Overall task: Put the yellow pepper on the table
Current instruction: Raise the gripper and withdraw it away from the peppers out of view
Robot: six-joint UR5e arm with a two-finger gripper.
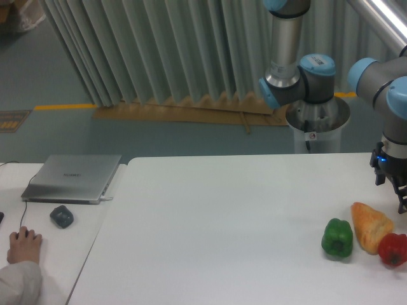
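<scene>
The gripper [400, 190] hangs at the frame's right edge above the bread loaf [371, 226]; its jaws' spread cannot be told.

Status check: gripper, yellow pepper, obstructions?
Gripper at right edge, jaw state unclear. Yellow pepper not in view. Table holds green pepper, bread, red pepper.

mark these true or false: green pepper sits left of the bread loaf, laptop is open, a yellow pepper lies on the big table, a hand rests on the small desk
The green pepper sits left of the bread loaf: true.
The laptop is open: false, its lid is closed flat.
A yellow pepper lies on the big table: false, only the green one, a red pepper and the loaf show there.
A hand rests on the small desk: true, near a dark mouse.
The gripper hangs over the table's right edge: true, though the frame cuts it off.
</scene>
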